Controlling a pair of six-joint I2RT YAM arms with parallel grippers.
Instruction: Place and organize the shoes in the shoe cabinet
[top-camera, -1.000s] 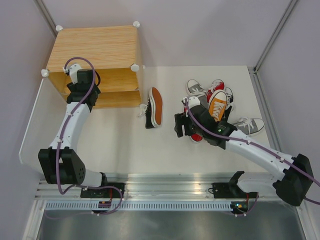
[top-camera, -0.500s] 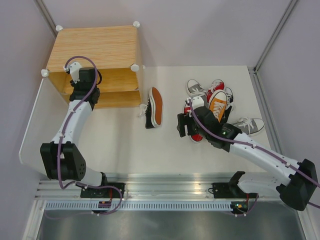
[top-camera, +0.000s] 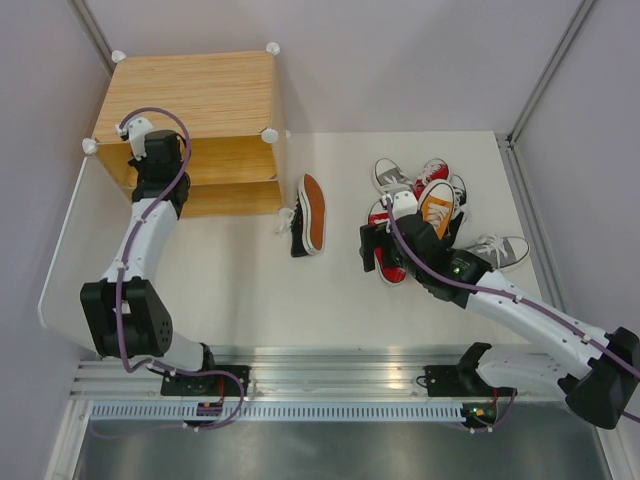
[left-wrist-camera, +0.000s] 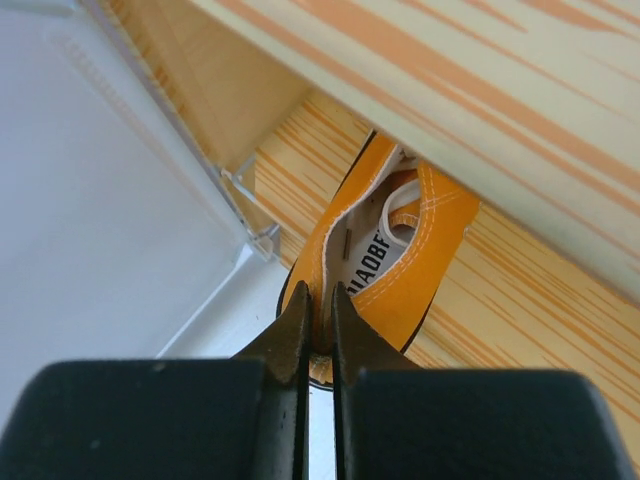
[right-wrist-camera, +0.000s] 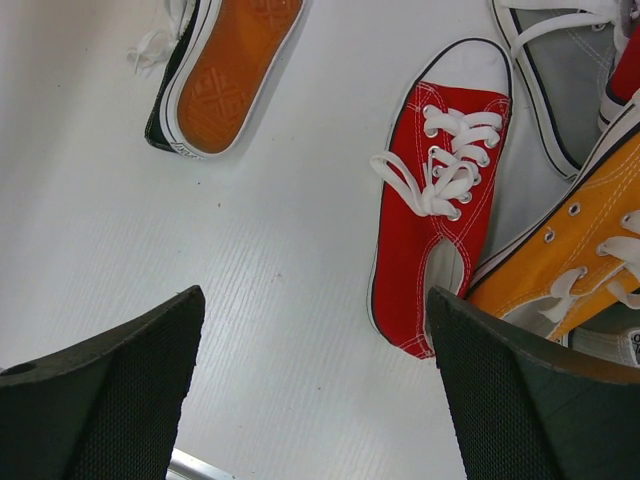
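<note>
The shoe cabinet (top-camera: 190, 95) stands at the table's back left with its open front facing me. My left gripper (left-wrist-camera: 320, 320) reaches into it and is shut on the heel rim of an orange shoe (left-wrist-camera: 400, 265), which lies on a wood-grain board (left-wrist-camera: 520, 300) inside. My right gripper (right-wrist-camera: 315, 300) hangs open over bare table, just left of a red shoe (right-wrist-camera: 435, 210). That red shoe (top-camera: 390, 262) lies at the near edge of a pile with another orange shoe (top-camera: 436, 205) and grey shoes (top-camera: 390, 175). A black shoe (top-camera: 312, 213) lies on its side, orange sole showing.
One grey shoe (top-camera: 500, 250) lies apart at the right of the pile. A clear plastic panel (left-wrist-camera: 150, 180) borders the cabinet's left side. The white table (top-camera: 250, 290) ends at a metal rail (top-camera: 330, 365) near the arm bases.
My left gripper has closed on the orange shoe's heel and shifted a little further into the cabinet. My right gripper has opened wider and moved slightly toward the pile.
</note>
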